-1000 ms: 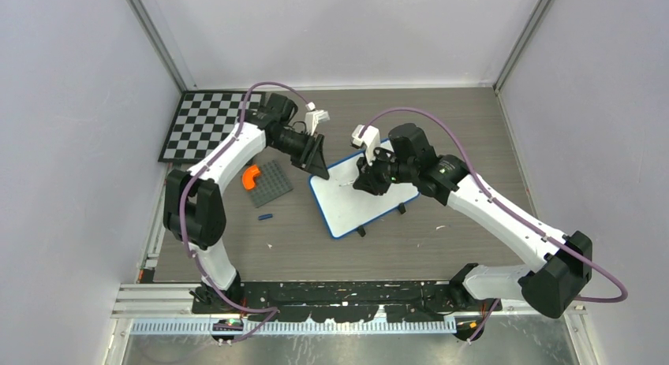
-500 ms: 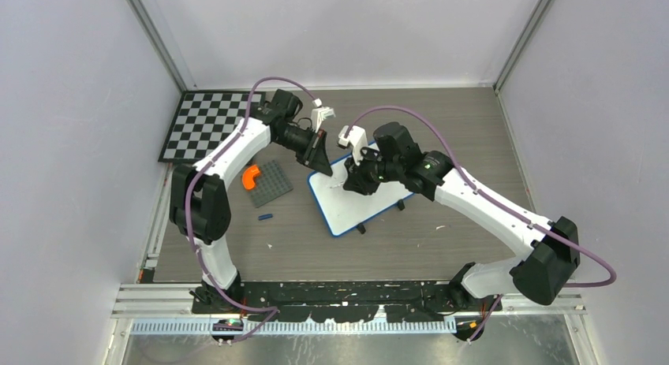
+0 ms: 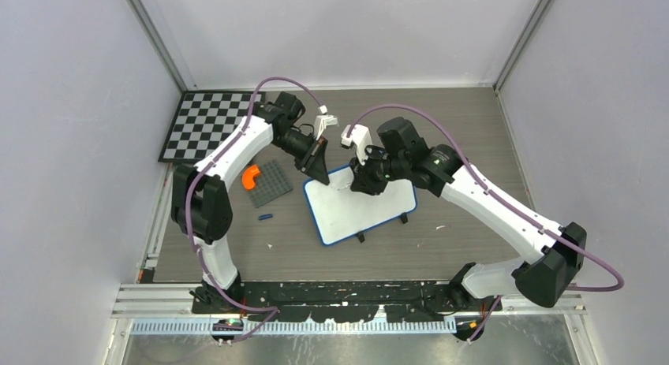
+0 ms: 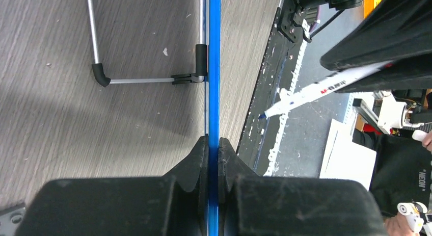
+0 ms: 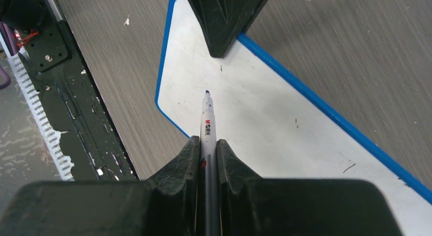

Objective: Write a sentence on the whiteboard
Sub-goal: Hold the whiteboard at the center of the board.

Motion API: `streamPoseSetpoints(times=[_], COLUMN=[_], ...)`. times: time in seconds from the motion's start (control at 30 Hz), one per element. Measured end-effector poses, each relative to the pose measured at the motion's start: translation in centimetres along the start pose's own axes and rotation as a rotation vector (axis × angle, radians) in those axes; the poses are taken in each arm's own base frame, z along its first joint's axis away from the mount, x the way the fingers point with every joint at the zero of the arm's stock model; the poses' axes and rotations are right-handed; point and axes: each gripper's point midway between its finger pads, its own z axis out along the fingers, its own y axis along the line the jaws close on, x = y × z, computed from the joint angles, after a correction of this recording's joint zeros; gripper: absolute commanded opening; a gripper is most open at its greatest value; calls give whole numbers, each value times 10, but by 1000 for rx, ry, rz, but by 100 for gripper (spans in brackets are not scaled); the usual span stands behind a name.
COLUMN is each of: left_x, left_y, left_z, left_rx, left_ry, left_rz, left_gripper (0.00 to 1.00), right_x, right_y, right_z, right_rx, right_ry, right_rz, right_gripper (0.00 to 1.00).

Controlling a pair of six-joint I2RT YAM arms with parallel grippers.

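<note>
- Whiteboard (image 3: 363,211) sits mid-tabletop (image 3: 465,144), skewed, with its long sides running from near-left to far-right. Two black feet (image 3: 361,237) show along its near edge.
- Left tool (image 3: 318,166) is at the board's far-left corner. In the left wrist view the jaws are pinched fully together on the blue frame (image 4: 214,68), which runs edge-on straight out from between them.
- Right tool (image 3: 361,182) is over the far edge of the board, just beside the left tool. Its jaws are narrowly parted and clamped on a marker (image 5: 207,125), which has a white barrel and a dark blue tip pointing forward.
- The marker tip is over the white face close to the gripped corner. I cannot tell whether it touches the surface.
- In the right wrist view the board face shows a few small dark specks.
- Left of the board are a grey studded plate (image 3: 268,184) with an orange curved piece (image 3: 250,176) at its edge, and a small blue piece (image 3: 265,217) nearer the arms.
- A checkerboard (image 3: 207,124) lies in the far-left corner.
</note>
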Motion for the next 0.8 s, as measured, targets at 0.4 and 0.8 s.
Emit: streamPoseSetpoints(times=[0.4,0.8], left_x=[-12,-8], left_y=[6,2], left_z=[20,-1], left_rx=[-2,-71], left_ry=[26,-10], left_rz=[-60,-73], left_gripper=[33,24], right_x=[-6,-10], right_y=[1,7], right_z=[-7,0], right_rx=[15,17], right_ry=[-46,-65], right_rz=[-8,-26], right_gripper=[0,0])
